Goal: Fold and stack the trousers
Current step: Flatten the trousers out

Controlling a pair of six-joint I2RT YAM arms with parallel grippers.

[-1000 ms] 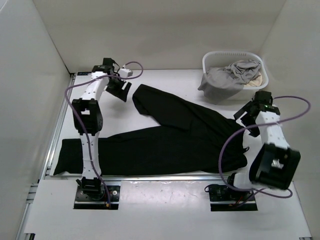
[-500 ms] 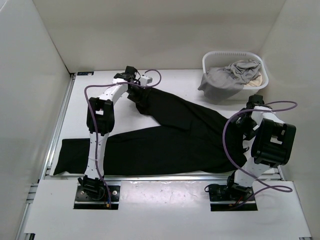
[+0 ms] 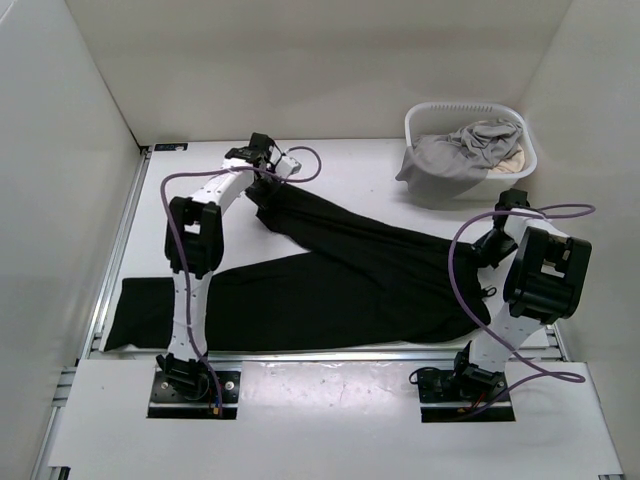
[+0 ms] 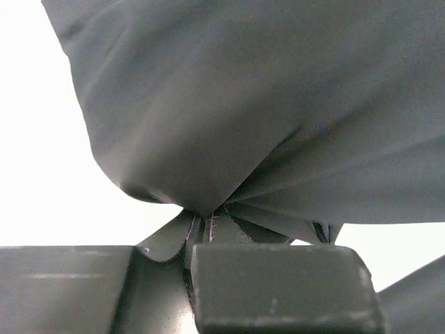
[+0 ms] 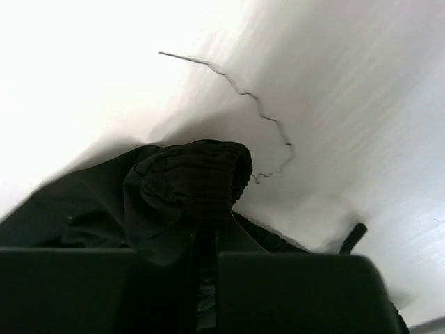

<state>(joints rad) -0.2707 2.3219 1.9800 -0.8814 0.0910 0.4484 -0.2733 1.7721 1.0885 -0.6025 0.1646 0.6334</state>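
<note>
The black trousers [image 3: 340, 275] lie spread on the white table, one leg stretching to the near left, the other angling up to the far centre-left. My left gripper [image 3: 263, 183] is shut on the end of that far leg; in the left wrist view the dark fabric [image 4: 278, 104] bunches into the closed jaws [image 4: 203, 223]. My right gripper [image 3: 487, 243] is shut on the waistband at the trousers' right edge. In the right wrist view the ribbed waistband [image 5: 195, 184] is pinched between the jaws [image 5: 205, 240].
A white laundry basket [image 3: 428, 114] stands at the back right holding a light grey garment [image 3: 455, 155] and a beige cloth [image 3: 514, 158]. White walls close in the left, back and right sides. A metal rail [image 3: 112, 260] runs along the table's left edge.
Both grippers moved onto the trousers and went from open to shut. The left came right onto the far leg end, the right came down onto the waistband. The far leg is now drawn narrower.
</note>
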